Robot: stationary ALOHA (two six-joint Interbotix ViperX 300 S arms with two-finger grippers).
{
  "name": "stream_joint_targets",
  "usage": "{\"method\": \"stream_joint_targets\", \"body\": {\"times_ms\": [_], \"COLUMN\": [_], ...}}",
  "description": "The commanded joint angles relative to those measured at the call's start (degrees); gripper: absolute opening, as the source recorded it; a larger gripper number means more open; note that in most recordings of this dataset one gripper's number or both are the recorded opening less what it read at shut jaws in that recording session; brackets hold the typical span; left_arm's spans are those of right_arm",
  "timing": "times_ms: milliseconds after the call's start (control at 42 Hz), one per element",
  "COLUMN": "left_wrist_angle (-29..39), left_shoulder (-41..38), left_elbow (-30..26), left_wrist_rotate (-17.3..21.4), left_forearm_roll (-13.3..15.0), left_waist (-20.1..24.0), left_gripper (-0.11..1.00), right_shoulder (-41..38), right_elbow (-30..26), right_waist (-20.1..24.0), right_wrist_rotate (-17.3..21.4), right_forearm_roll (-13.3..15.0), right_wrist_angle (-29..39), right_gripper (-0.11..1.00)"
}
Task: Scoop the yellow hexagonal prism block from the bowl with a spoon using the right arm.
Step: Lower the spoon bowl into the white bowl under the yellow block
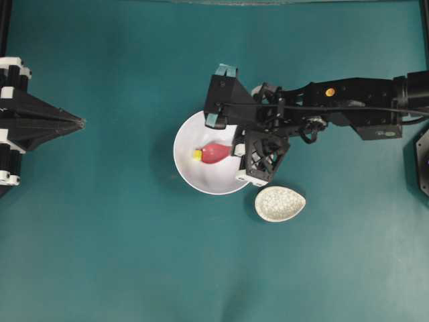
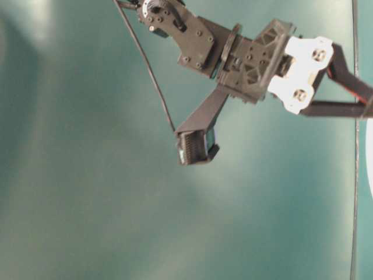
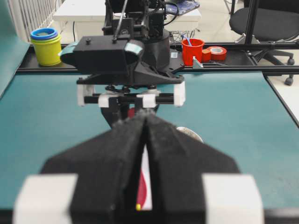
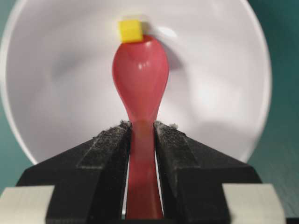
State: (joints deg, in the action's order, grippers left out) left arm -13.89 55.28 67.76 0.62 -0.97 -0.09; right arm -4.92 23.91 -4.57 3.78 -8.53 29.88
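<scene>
The white bowl sits mid-table. Inside it the pink-red spoon lies with its scoop pointing left. My right gripper is shut on the spoon's handle from the right. In the right wrist view, both fingers pinch the handle of the spoon at my right gripper, over the bowl. The yellow hexagonal prism block rests against the scoop's far tip; the same block shows overhead, left of the scoop. My left gripper stays at the table's left edge, shut and empty, its tips pressed together.
A speckled teardrop spoon rest lies just right of and below the bowl. The right arm stretches in from the right edge. Beyond the table's far end stand a yellow tub and a red cup.
</scene>
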Motion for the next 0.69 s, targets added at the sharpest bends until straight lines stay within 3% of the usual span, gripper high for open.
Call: {"method": "stream_joint_targets", "body": {"times_ms": [0, 666], "left_wrist_angle": [-0.44, -0.09], "left_shoulder": [-0.53, -0.53], "left_elbow": [-1.23, -1.23], "left_wrist_rotate": [0.00, 0.00], "left_forearm_roll": [-0.18, -0.18], "left_waist": [0.00, 0.00], "left_gripper": [0.00, 0.00], "right_shoulder": [0.79, 1.32], "right_elbow": [-1.58, -1.85], "right_waist": [0.35, 0.35], "right_wrist_rotate": [-0.09, 0.18], "right_forearm_roll": [-0.53, -1.23], "right_wrist_angle": [-1.32, -5.80], "right_gripper": [0.24, 0.24]}}
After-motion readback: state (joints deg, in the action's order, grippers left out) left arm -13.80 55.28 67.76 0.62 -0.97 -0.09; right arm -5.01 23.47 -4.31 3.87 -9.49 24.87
